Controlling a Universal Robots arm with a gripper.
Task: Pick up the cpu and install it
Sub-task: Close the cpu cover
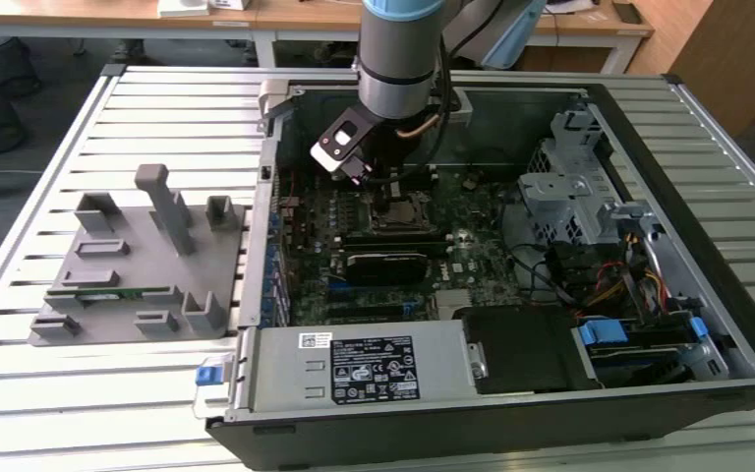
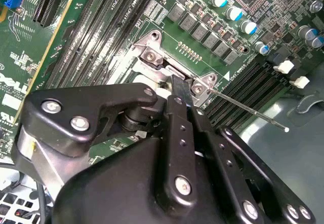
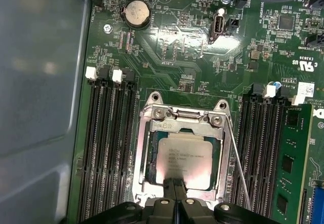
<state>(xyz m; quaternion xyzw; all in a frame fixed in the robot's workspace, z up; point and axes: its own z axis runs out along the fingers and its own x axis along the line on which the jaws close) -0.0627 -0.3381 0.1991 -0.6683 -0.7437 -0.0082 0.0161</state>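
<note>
The cpu [image 3: 183,158], a small square chip with a silvery top, lies inside the open metal socket [image 3: 152,125] on the green motherboard [image 3: 167,36] in the first wrist view. It sits centred in the socket frame. My gripper [image 3: 174,181] is shut, its two black fingers pressed together with no gap, and the tips meet the cpu's near edge. In the second wrist view the shut gripper [image 2: 179,89] points down at the socket's hinge plate [image 2: 152,57]. In the exterior view the gripper [image 1: 380,182] hangs over the socket [image 1: 401,211] inside the open computer case.
The thin socket lever [image 3: 238,158] stands out beside the socket. Black memory slots [image 3: 109,133] flank it, and a green memory stick [image 3: 291,158] sits in one. A grey parts fixture [image 1: 142,256] lies at the exterior view's left; drive cages [image 1: 574,187] and cables crowd the right.
</note>
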